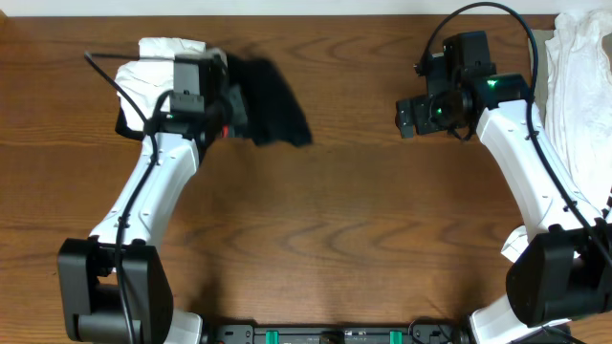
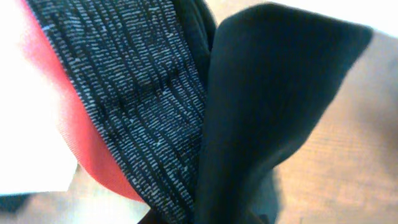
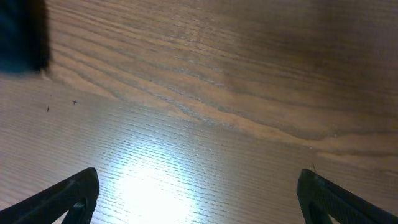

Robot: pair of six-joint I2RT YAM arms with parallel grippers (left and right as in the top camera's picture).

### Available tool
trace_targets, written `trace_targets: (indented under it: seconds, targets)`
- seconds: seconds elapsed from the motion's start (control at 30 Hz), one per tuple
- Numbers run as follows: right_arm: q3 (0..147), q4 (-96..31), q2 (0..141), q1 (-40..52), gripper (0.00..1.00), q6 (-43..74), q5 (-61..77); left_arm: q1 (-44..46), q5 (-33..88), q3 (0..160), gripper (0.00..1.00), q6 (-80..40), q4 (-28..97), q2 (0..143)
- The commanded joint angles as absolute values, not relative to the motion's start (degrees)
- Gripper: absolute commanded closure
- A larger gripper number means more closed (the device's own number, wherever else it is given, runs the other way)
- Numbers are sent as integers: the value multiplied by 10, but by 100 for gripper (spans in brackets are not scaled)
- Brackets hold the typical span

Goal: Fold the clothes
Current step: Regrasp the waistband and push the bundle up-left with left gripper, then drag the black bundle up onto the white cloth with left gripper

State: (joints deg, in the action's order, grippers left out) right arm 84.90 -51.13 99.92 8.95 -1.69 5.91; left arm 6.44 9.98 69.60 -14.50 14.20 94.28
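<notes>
Wood table (image 3: 205, 81) shows between the wide jaws of my right gripper (image 3: 199, 194). My left gripper (image 1: 228, 122) is clamped on the black leggings (image 1: 274, 110) near the waistband (image 2: 143, 93); I'd draw them flat, slowly.

Black leggings (image 2: 280, 99), their red-edged waistband (image 2: 143, 93) flecked grey on black; brown wood-grain table (image 1: 335, 239); white clothes (image 1: 583, 67).

The leggings (image 1: 273, 105) hang from my left gripper near the table's (image 1: 316, 239) far edge, left of its middle, just beside another garment (image 1: 167, 53) toward the far left corner; a heap of clothes (image 1: 579, 67) lies at the far right corner
</notes>
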Motion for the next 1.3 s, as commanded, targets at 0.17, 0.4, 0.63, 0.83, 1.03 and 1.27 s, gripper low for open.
trace_targets:
  seconds: [0.17, 0.4, 0.63, 0.83, 1.03, 1.27]
  targets:
    - [845, -510, 1002, 87, 1, -9, 58, 22, 79, 731, 94, -134, 17, 931]
    - [845, -510, 1002, 87, 1, -9, 58, -29, 79, 731, 94, -213, -104, 959]
    - [845, -510, 1002, 87, 1, -9, 58, -85, 79, 731, 94, -318, -177, 1029]
    - [845, -510, 1002, 87, 1, -9, 58, -136, 79, 730, 94, -371, -149, 1067]
    - [845, -510, 1002, 87, 1, -9, 58, -160, 83, 730, 94, -374, -76, 1067]
    - [845, -510, 1002, 87, 1, -9, 58, -161, 83, 730, 94, -374, 20, 1067]
